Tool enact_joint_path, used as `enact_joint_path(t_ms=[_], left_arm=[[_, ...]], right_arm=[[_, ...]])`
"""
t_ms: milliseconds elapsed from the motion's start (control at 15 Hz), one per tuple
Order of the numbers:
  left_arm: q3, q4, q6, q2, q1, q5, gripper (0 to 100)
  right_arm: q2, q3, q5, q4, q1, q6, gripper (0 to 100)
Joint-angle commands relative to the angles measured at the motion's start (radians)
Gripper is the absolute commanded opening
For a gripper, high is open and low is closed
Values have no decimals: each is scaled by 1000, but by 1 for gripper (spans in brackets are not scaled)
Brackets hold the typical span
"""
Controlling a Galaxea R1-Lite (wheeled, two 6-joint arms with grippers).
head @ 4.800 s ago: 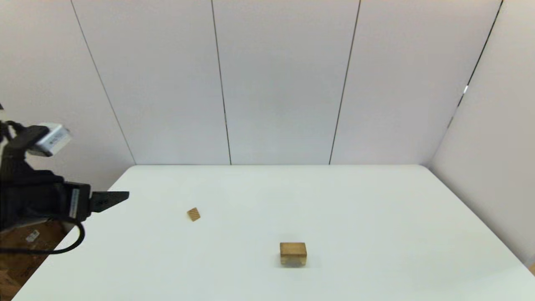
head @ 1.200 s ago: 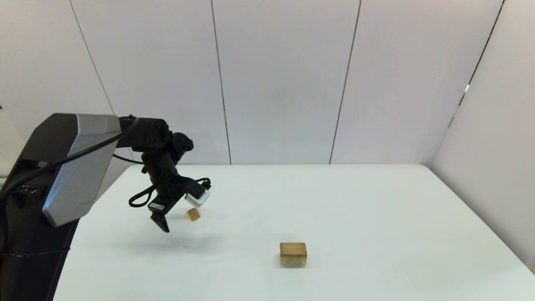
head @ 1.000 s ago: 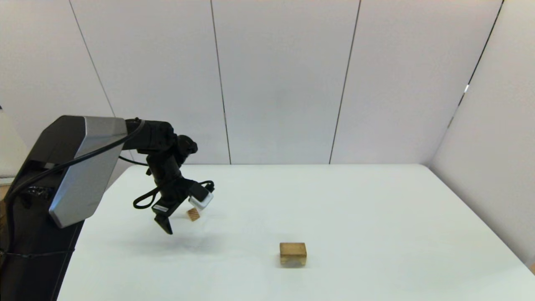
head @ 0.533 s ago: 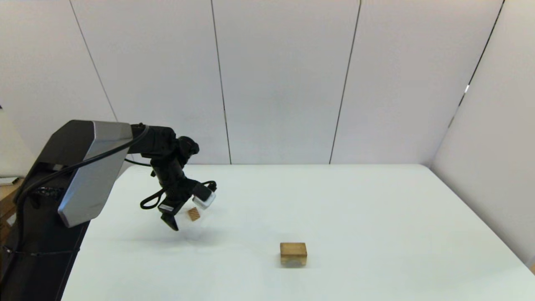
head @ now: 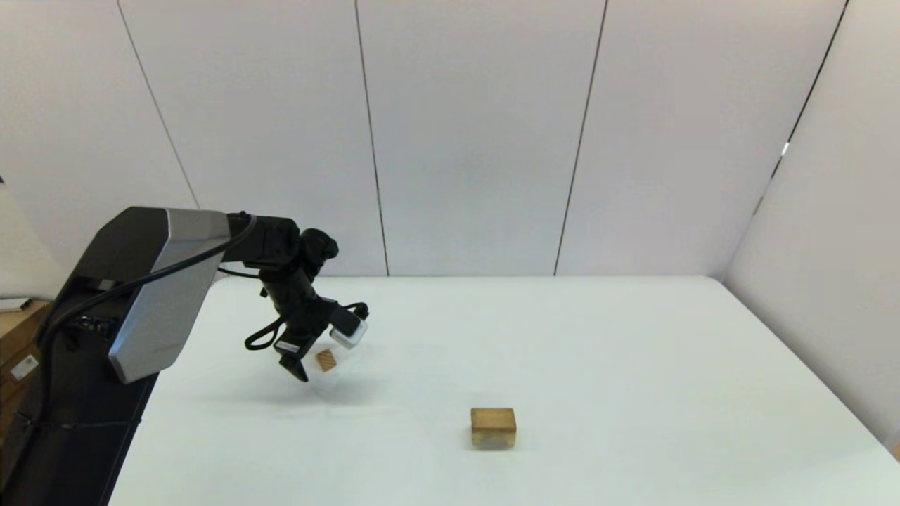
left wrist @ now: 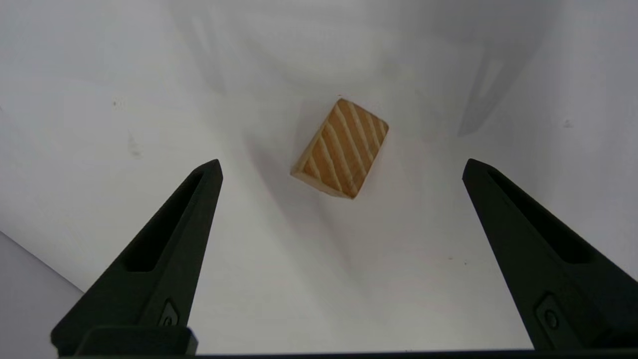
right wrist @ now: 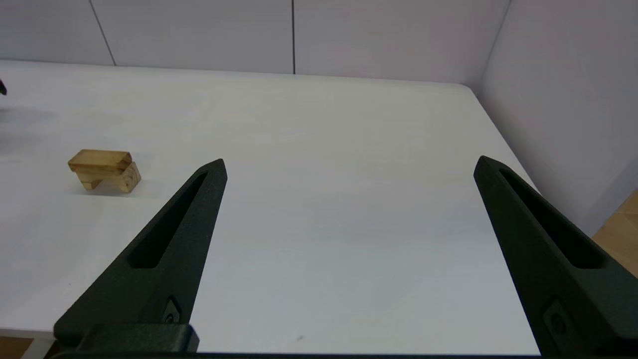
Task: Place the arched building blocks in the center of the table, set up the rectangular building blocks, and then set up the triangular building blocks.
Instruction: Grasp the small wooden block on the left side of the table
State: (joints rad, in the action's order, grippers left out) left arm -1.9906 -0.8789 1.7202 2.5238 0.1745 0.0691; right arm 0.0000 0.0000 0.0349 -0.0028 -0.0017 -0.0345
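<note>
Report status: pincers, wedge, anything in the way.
Left pincer open above triangular block, no contact. Right pincer open, empty, parked. Rectangular slab on arch block. Nothing blocks the wedge.

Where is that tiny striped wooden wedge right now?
The small striped wooden wedge lies on the white table at the robot's left, directly under the open left gripper, well apart from the stacked blocks near the middle.

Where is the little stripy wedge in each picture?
Head view: the wedge lies on the table's left part, just right of the left gripper.
Left wrist view: the wedge lies beyond the open fingers, midway.
Right wrist view: not in it.
Shared landmark: the white table.
</note>
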Motion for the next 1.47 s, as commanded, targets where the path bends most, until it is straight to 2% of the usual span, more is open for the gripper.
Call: enact_joint_path(t_ms=[67,467,1133,1200,1467], left_arm=[[0,-5,6,16,-6,0,100],[0,-40,-47,30,-6,1,100],[0,-54,-47,29,-9,-17,100],[0,-55,-47,29,-9,-17,0],[0,-55,-70,30,-9,-20,0]], right_arm=[[0,2,0,0,0,1,100],[0,2,0,0,0,1,100],[0,0,0,0,0,-1,100],[0,2,0,0,0,1,100],[0,0,0,0,0,-1,100]])
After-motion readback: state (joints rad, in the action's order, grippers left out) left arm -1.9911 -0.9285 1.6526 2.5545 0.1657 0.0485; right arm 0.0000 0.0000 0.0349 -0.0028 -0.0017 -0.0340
